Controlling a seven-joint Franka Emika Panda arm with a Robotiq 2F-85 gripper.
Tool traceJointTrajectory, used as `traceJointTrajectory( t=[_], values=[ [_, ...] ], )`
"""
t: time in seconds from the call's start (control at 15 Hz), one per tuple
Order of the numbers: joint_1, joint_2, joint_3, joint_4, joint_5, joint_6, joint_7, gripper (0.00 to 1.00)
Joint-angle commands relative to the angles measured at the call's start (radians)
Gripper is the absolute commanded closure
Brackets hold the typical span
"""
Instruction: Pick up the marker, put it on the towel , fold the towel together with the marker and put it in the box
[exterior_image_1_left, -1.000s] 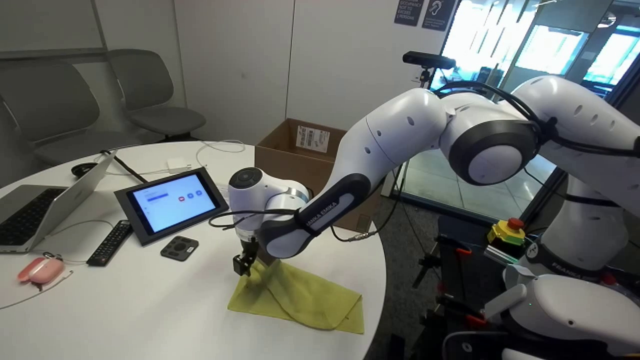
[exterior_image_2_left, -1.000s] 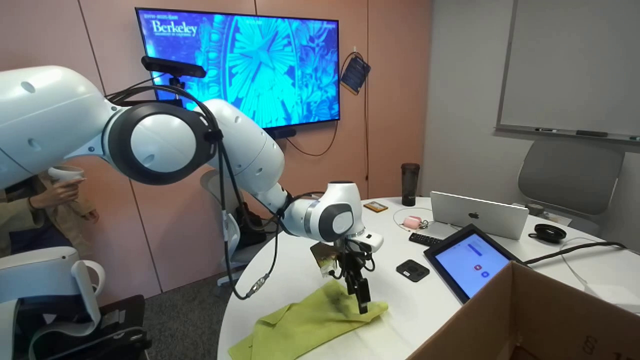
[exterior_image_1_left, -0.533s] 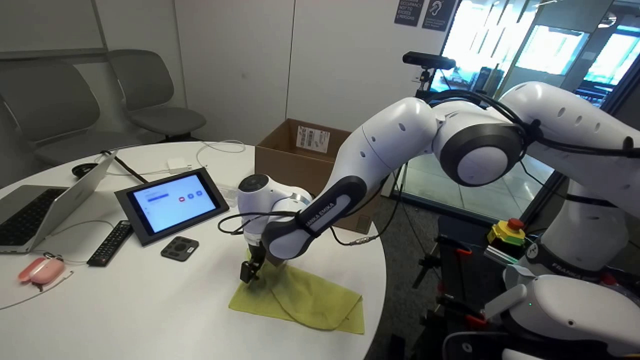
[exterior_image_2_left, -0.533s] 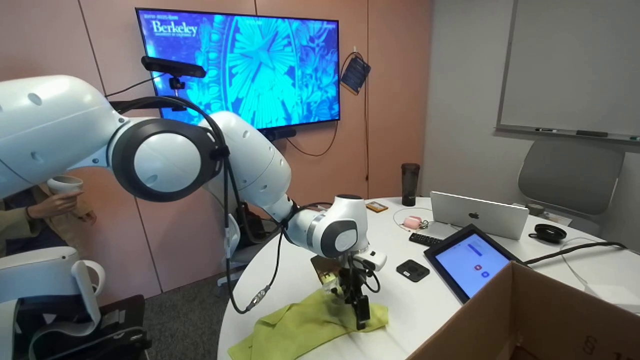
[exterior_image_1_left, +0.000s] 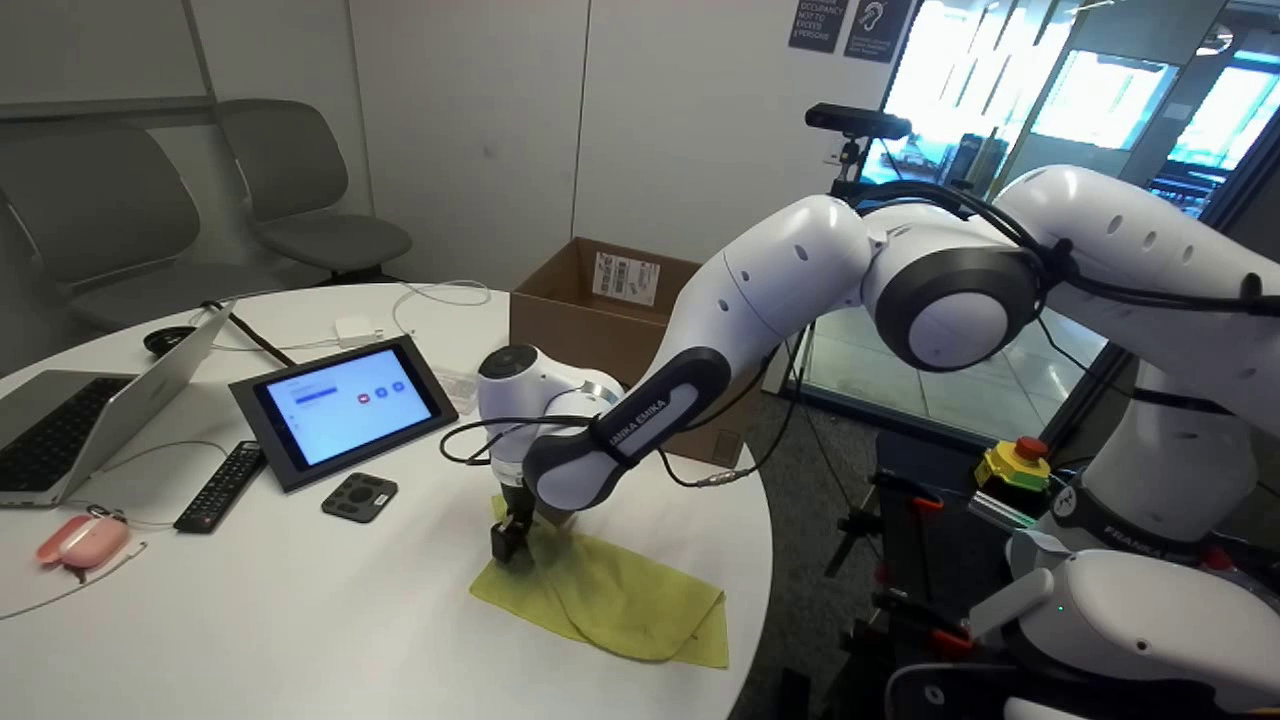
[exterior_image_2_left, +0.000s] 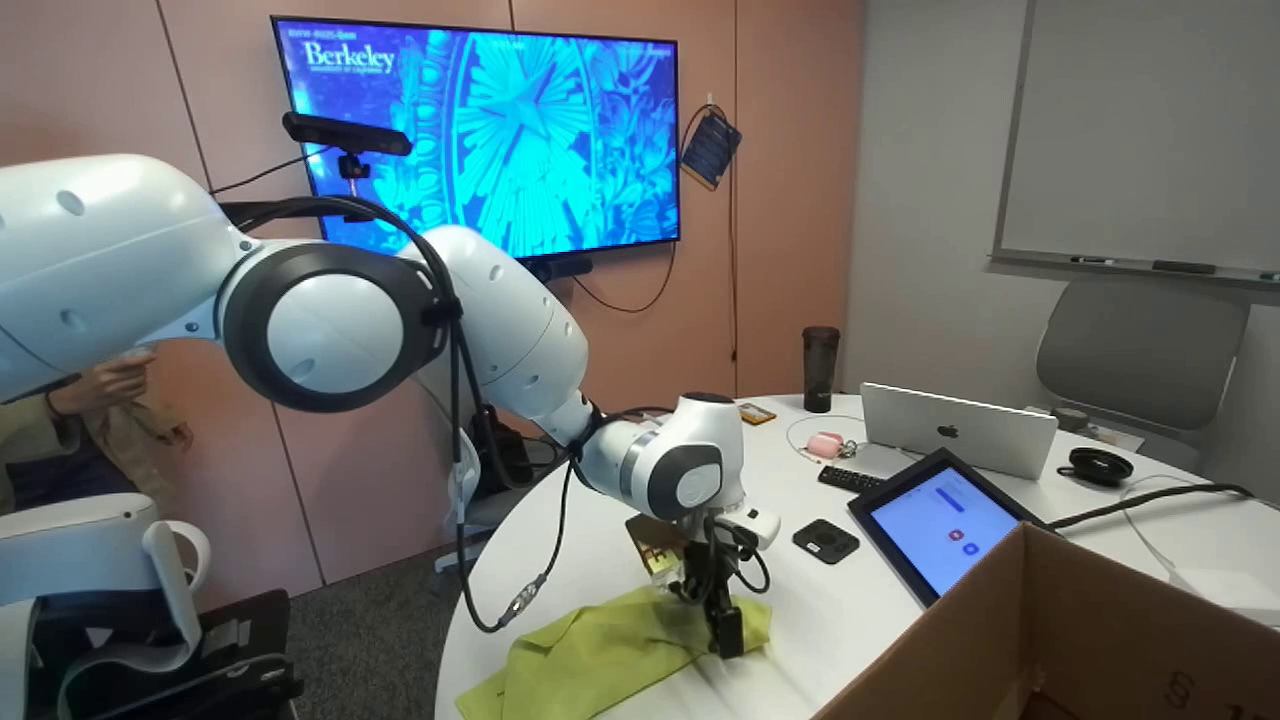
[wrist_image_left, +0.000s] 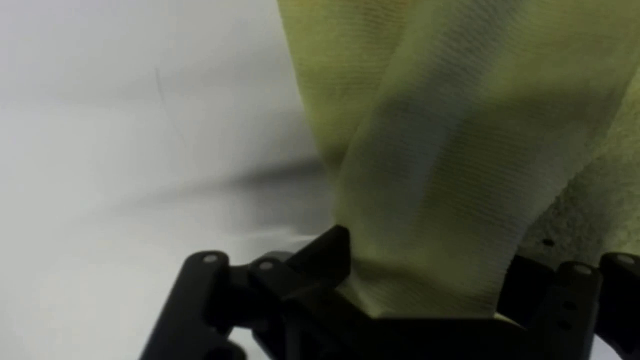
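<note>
Yellow-green towel (exterior_image_1_left: 625, 600): likely soft, limp, light; tool (wrist_image_left: 430, 260) gripping its bunched end nearer cardboard box (exterior_image_1_left: 578, 332). Best hold: through all layers.

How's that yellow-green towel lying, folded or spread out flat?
Folded, at least partly: in an exterior view, one layer of the towel overlaps another, its curved edge crossing the cloth.

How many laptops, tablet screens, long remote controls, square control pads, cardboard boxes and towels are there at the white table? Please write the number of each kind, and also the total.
Laptop: 1
Tablet screen: 1
Long remote control: 1
Square control pad: 1
Cardboard box: 1
Towel: 1
Total: 6
</note>
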Motion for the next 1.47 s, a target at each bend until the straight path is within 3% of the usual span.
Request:
traceJointTrajectory(
  t=[0.0,0.07,0.27,0.6,1.07,1.4],
  values=[
    [-0.01,0.009,0.005,0.034,0.035,-0.012,-0.018,0.82],
    [-0.01,0.006,0.003,0.04,0.035,-0.014,-0.015,0.89],
    [-0.006,0.007,-0.005,0.074,0.034,-0.02,-0.005,0.95],
    [-0.009,0.016,-0.014,0.159,0.037,-0.031,0.014,0.89],
    [-0.023,0.01,-0.018,0.226,0.047,-0.017,0.034,0.91],
    [-0.045,-0.053,0.034,0.139,0.041,-0.012,-0.016,0.89]
  ],
)
